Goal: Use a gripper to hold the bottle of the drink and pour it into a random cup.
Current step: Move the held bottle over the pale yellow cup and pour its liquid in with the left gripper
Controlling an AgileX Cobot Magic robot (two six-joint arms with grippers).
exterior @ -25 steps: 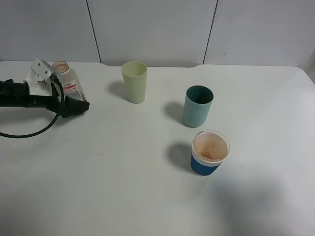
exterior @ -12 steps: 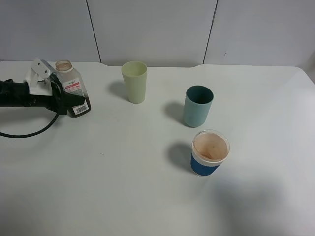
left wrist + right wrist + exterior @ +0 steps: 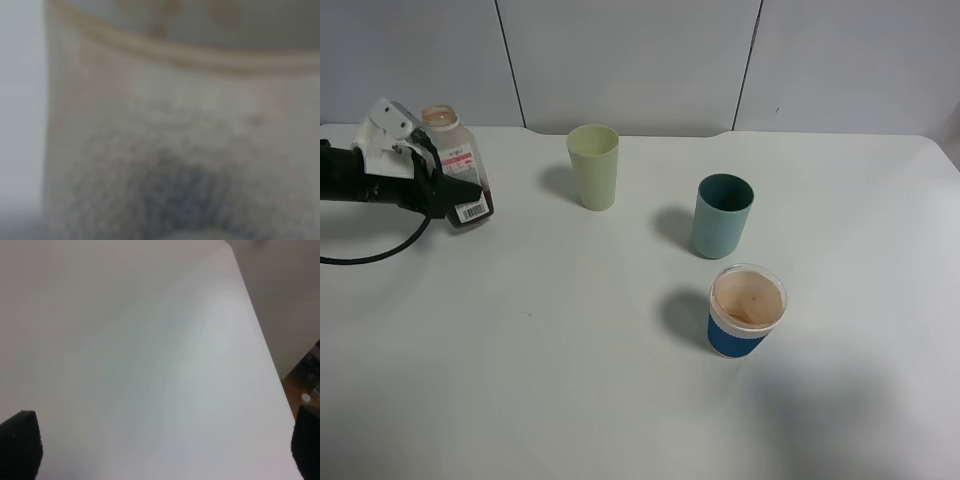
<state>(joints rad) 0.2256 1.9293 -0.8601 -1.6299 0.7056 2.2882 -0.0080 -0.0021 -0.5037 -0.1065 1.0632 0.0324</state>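
Note:
The bottle of the drink (image 3: 455, 165) is a small clear capless bottle with a white label, at the far left of the table. My left gripper (image 3: 458, 195) is shut on its lower body and holds it about upright, slightly tilted. The left wrist view shows only a blurred close-up of the bottle (image 3: 175, 140). The cup (image 3: 593, 166), a tall pale yellow-green tumbler, stands upright to the right of the bottle, apart from it. My right gripper (image 3: 162, 445) is open over bare table, with only its dark fingertips (image 3: 20, 442) showing; it is outside the exterior high view.
A teal cup (image 3: 722, 215) stands right of the middle. A white cup with a blue sleeve (image 3: 747, 311) stands in front of it. A black cable (image 3: 380, 250) loops from the left arm. The table's right edge (image 3: 265, 350) shows in the right wrist view.
My left gripper has closed in on the bottle, then moved up and a little to the left with it. The cups have not moved.

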